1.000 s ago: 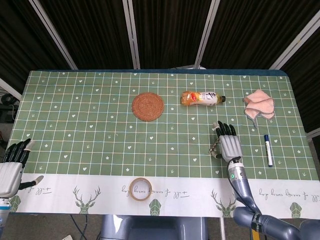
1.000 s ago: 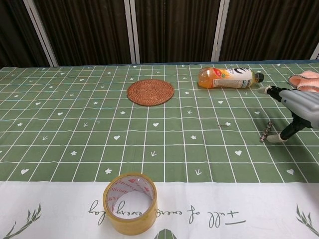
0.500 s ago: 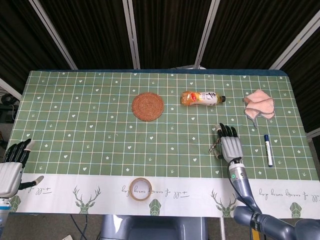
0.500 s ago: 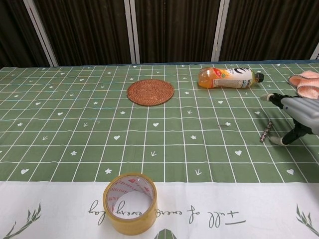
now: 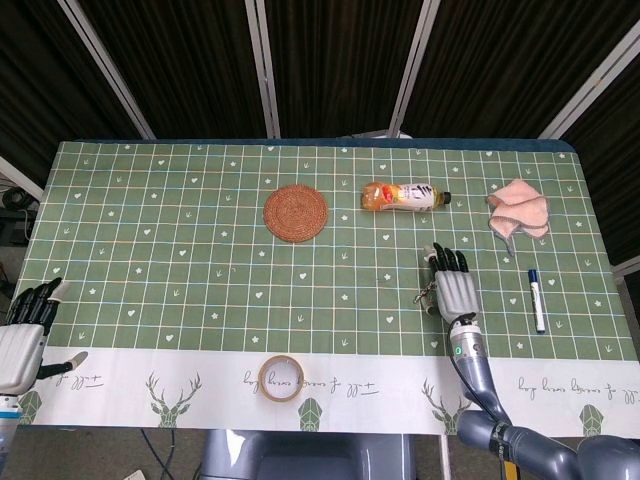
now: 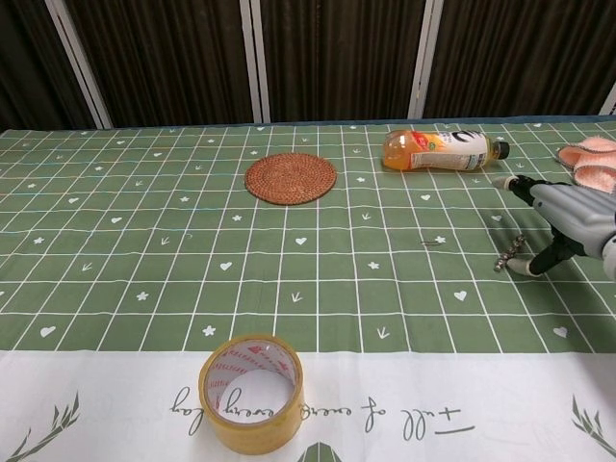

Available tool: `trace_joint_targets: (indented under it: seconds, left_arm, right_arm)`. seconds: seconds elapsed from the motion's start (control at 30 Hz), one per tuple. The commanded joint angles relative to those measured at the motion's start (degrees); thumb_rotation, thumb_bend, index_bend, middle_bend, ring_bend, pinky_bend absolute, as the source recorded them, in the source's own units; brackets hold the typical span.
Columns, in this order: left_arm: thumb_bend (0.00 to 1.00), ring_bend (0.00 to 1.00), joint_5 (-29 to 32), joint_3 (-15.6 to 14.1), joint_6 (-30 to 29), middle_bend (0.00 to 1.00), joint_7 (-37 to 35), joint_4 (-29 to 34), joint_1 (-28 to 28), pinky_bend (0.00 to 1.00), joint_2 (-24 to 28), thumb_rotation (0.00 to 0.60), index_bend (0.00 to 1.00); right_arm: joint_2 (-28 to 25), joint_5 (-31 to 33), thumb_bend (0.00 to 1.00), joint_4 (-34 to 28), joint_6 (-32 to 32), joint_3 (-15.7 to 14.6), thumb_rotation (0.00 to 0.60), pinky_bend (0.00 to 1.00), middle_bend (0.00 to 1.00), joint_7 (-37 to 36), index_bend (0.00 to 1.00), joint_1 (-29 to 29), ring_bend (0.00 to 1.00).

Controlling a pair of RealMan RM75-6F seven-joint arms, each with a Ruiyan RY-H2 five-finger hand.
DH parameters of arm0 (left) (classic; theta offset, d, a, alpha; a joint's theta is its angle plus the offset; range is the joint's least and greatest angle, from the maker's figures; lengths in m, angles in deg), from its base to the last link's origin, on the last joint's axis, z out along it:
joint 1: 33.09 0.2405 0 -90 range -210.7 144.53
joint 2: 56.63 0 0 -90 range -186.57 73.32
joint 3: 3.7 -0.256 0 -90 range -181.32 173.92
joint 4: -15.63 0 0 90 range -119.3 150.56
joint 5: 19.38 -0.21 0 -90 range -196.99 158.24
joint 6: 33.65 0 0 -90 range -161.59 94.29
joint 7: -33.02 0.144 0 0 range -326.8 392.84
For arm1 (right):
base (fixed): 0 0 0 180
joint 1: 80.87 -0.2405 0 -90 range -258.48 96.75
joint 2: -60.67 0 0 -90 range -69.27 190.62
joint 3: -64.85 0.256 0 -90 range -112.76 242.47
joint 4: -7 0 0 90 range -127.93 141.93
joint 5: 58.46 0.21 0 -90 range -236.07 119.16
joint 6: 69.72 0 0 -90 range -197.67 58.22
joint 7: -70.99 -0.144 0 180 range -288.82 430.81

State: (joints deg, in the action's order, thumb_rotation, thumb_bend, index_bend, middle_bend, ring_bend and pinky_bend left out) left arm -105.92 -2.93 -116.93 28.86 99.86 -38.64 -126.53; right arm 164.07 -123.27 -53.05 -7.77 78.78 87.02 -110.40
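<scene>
Two hands show, and only the right shows whole, in the head view. The right hand (image 5: 454, 291) hovers palm down over the green checked bench (image 5: 180, 250), just beside a small beaded chain (image 6: 509, 256) that lies on the cloth at its thumb side. In the chest view the hand (image 6: 568, 217) is cut off by the right edge, so only the thumb side and some fingers (image 6: 515, 187) are visible. The thumb reaches down to the near end of the chain, but whether it touches or pinches it is too small to tell. In the head view the chain (image 5: 426, 292) is a faint speck half hidden beside the hand; the fingers reach forward side by side with small gaps.

The left hand (image 5: 25, 325) sits at the bench's near left corner, its wrist cut off by the frame, fingers loosely bent and apart, holding nothing; the chest view does not show it.

Farther back lie a woven coaster (image 5: 296, 212) and a bottle of orange drink (image 5: 404, 195) on its side, its label too small to read. A pink cloth (image 5: 519, 208) is bunched at the far right, partly cut off in the chest view. A marker pen (image 5: 537, 299) lies right of the right hand, and a roll of tape (image 6: 251, 391) stands on the near white border.
</scene>
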Motion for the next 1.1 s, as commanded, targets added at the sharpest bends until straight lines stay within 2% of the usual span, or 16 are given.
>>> trace_joint_targets:
  seconds: [0.03, 0.83, 1.1]
  left_arm:
    - [0.06, 0.0, 0.07, -0.01, 0.11, 0.0, 0.0, 0.06, -0.02, 0.0, 0.02, 0.6, 0.0]
    - [0.06, 0.0, 0.81, 0.08, 1.05, 0.0, -0.39, 0.53, -0.22, 0.0, 0.27, 0.6, 0.0]
    - [0.06, 0.0, 1.04, 0.09, 1.28, 0.0, -0.47, 0.55, -0.24, 0.0, 0.3, 0.6, 0.0]
  right_arm:
    - [0.36, 0.23, 0.2, 0.17, 0.01, 0.18, 0.6, 0.0, 0.0, 0.17, 0.0, -0.15, 0.0]
    - [3.42, 0.77, 0.2, 0.43, 0.08, 1.46, 0.6, 0.0, 0.0, 0.53, 0.01, -1.99, 0.0]
    - [2.28, -1.38, 0.2, -0.61, 1.48, 1.47, 0.6, 0.0, 0.0, -0.73, 0.26, -2.38, 0.0]
